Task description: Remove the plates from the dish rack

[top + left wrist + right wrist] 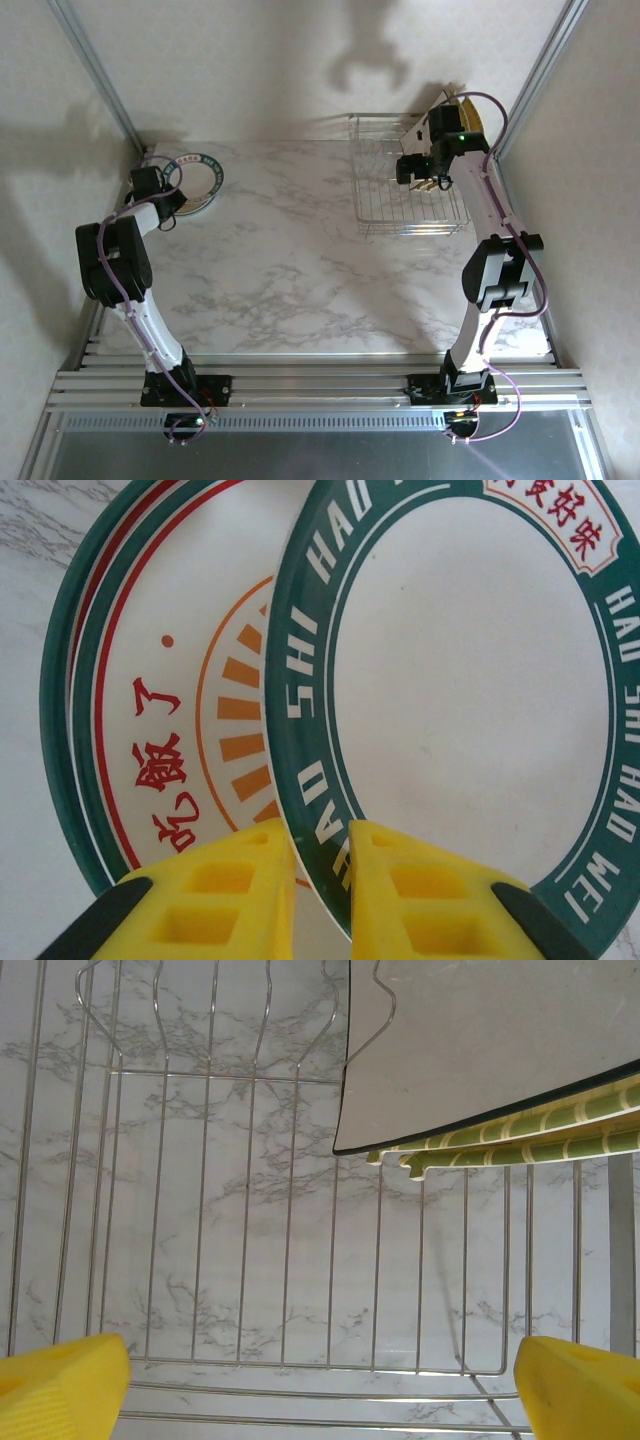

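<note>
Plates with teal rims (470,680) lie overlapped far left on the white marble tabletop (290,260), the left gripper (320,830) pinched narrowly on the upper one's rim. Square plates (480,1050) lean in the dish rack (410,230) far right, beneath the wide-spread right gripper (320,1345). Pale walls (300,60) enclose the table.

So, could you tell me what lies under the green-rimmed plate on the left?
A red-ringed plate with orange rays; the green-rimmed plate covers part of it, and another plate's rim shows beneath it.
</note>
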Robot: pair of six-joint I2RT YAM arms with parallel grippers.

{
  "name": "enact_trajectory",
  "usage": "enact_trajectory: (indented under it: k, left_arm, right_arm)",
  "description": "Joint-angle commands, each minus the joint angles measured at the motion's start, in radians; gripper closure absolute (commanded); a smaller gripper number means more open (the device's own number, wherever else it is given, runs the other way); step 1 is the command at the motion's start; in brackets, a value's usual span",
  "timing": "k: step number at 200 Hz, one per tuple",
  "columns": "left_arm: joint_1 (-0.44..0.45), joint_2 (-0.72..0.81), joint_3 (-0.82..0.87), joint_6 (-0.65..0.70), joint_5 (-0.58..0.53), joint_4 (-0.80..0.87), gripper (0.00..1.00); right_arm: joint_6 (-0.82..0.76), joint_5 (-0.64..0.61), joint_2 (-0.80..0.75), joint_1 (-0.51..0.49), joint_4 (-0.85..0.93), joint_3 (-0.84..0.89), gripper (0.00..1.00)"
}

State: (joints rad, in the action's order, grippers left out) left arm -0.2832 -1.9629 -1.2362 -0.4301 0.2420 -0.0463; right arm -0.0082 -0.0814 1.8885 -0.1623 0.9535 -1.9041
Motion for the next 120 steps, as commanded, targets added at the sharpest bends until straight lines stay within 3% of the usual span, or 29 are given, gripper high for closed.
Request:
enact_trajectory:
  k: [1,120]
  left_arm:
    - [-0.007,0.027,-0.021,0.001,-0.013,0.018,0.81]
    - [-0.024,0.073,-0.006,-0.018,-0.020,0.007,0.83]
  right_arm:
    - [-0.007,0.006,-0.031,-0.006,-0.009,0.013,0.01]
    - [-0.009,0.013,-0.031,-0.008,-0.012,0.007,0.01]
